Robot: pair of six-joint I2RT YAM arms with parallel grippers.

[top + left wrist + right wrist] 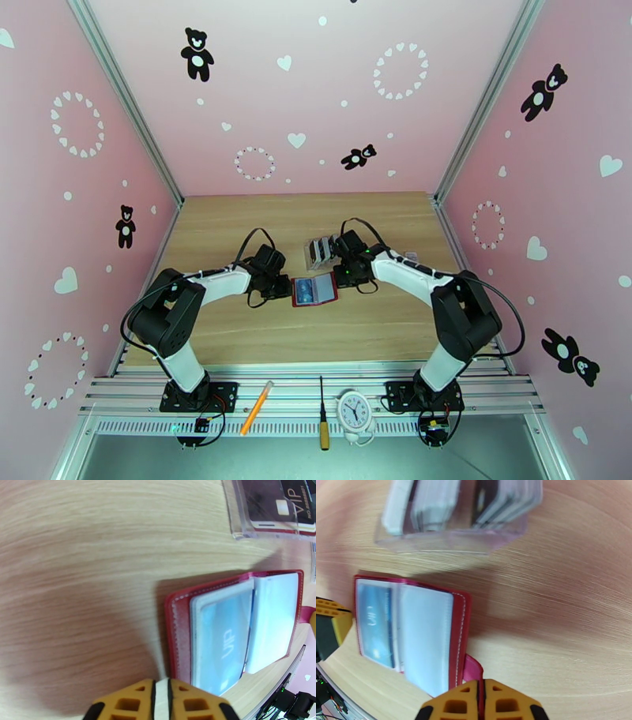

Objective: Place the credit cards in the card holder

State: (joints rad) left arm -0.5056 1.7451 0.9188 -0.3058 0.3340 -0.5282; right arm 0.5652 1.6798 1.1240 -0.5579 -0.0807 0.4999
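**A:** Where is the card holder at this moment?

**B:** The card holder [314, 290] lies open and flat on the tabletop [237, 229], between the two arms. The dark-red cover is down and the clear pockets are up.

**A:** Is any card inside?

**B:** Yes. One teal-blue card [221, 642] with the word VIP sits in the pocket on the left arm's side. The pocket beside it looks pale, and what it contains I cannot tell.

**A:** And the other cards?

**B:** They stand upright in the clear stand [320, 250], near the card holder on its far side, apart from it. From the left wrist I can read a dark card [294, 503], also VIP, in one slot.

**A:** What about the left tool?

**B:** The left tool [161, 683] is at the edge of the cover, on the side of the teal-blue card. Its fingers are pressed nearly together, with a thin pale strip between them. Whether this strip is a pad or something pinched, I cannot tell.

**A:** The right tool?

**B:** The right tool [482, 687] is clenched, finger against finger. Its tips are at the pink snap tab [472, 668], which sticks out from the opposite edge of the cover. Touching or just above it, I cannot say.

**A:** Anything farther out?

**B:** On the metal rail [474, 387] at the near edge, between the arm bases, lie an orange pencil [257, 407], a screwdriver [322, 418] and a small white clock [354, 411].
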